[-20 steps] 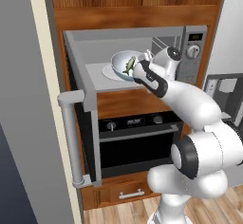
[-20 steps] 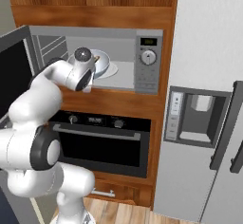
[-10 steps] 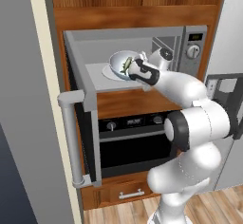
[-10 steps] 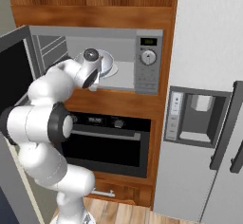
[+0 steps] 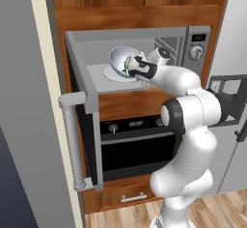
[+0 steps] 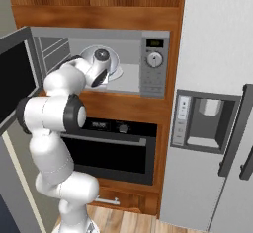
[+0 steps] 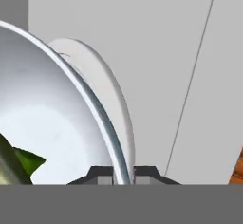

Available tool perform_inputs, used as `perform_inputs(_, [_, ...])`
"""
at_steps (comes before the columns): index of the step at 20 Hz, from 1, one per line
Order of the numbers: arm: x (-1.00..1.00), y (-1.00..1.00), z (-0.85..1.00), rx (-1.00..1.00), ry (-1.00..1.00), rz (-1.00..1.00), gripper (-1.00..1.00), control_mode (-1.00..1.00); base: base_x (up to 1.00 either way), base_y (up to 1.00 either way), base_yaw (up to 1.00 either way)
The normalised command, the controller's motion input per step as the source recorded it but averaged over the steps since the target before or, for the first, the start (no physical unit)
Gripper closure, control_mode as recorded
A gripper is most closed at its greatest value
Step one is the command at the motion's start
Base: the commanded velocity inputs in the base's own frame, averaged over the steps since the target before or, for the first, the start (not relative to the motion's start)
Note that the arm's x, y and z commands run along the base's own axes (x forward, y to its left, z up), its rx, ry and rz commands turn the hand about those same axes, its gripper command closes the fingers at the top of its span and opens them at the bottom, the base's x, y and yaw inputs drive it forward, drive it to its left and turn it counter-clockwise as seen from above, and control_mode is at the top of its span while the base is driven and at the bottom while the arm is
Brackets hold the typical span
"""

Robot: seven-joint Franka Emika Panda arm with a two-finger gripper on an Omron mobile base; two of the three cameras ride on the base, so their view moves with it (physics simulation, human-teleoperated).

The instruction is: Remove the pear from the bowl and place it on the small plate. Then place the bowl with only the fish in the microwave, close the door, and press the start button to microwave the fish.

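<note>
We see the gripper (image 7: 123, 173) clamping one glossy bowl's (image 5: 119, 61) thin rim inside the microwave (image 5: 193, 53); one olive fish (image 7: 14, 163) within.

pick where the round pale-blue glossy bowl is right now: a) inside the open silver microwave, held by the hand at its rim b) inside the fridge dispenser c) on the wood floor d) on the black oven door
a: the round pale-blue glossy bowl sits tilted over the flat white turntable disc inside the open silver microwave, with the hand clamped on its rim.

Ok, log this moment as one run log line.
phase: loading microwave | hand: shut on bowl rim | fish: in bowl | door: open
</note>
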Motion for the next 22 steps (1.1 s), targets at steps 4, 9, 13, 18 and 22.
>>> perform_inputs(4, [-0.5,0.0,0.07,0.0,-0.1,0.09,-1.0,-1.0,0.0,0.0,0.0])
perform_inputs(9, [-0.8,0.0,0.13,0.0,-0.16,0.12,-1.0,-1.0,0.0,0.0,0.0])
perform_inputs(13, [-1.0,0.0,0.59,-0.02,-0.19,0.04,-1.0,-1.0,0.0,0.0,0.0])
perform_inputs(18, [-1.0,0.0,0.38,-0.14,-0.16,0.07,-1.0,-1.0,0.0,0.0,0.0])
perform_inputs(22, [-0.49,-0.05,-0.03,-0.07,-0.01,0.07,-1.0,-1.0,0.0,0.0,0.0])
